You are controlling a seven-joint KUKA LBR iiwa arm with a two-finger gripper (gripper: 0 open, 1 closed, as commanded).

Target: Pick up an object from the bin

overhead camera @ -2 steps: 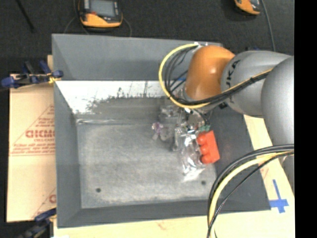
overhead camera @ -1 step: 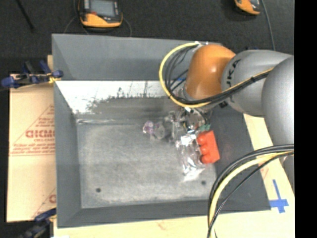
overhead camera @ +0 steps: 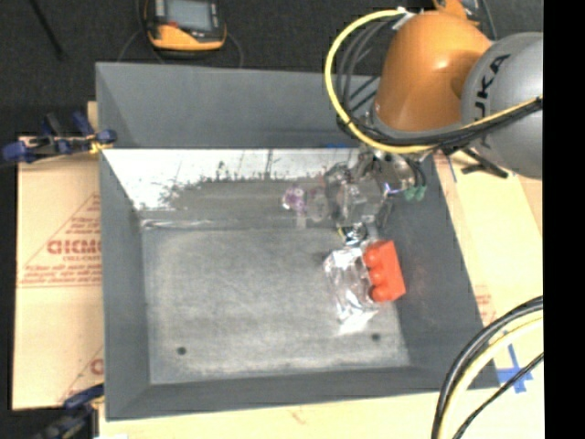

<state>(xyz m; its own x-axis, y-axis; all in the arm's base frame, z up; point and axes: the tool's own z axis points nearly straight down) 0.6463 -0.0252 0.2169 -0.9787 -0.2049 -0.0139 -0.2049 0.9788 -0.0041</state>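
Note:
My gripper [overhead camera: 355, 230] hangs over the right side of the bin, its fingertips just above the top end of a clear plastic packet [overhead camera: 347, 286]. That crinkled packet has an orange-red blocky piece [overhead camera: 384, 270] against its right side and lies on the bin floor at the right. A small purple and clear thing [overhead camera: 294, 199] sits near the back wall, left of the gripper.
The orange cover and yellow and black cables sit above the gripper and hide its upper part. The bin's back wall rises close behind the gripper. The left and middle of the bin floor show bare grey metal.

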